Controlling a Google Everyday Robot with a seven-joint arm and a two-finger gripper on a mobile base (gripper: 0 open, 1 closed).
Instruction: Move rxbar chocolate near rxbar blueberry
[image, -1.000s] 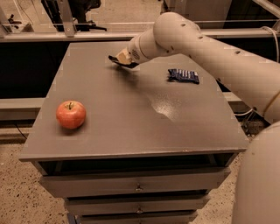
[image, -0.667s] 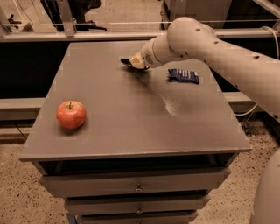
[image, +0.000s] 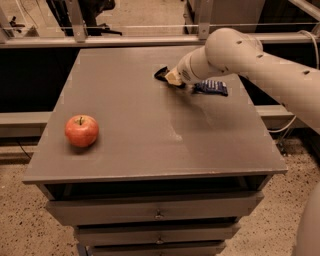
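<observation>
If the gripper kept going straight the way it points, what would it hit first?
Probably only bare table top. The gripper, rxbar chocolate at its tip, points toward the picture's left across the far half; the apple sits off that line, though depth is unclear.

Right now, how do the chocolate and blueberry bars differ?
The chocolate bar is black; the blueberry bar is dark blue with white stripes. The chocolate bar is held tilted in the gripper, over the far part of the table; the blueberry bar lies flat on the table, free of the gripper. The chocolate bar is left of the blueberry bar in view. Both are small flat wrapped bars.
</observation>
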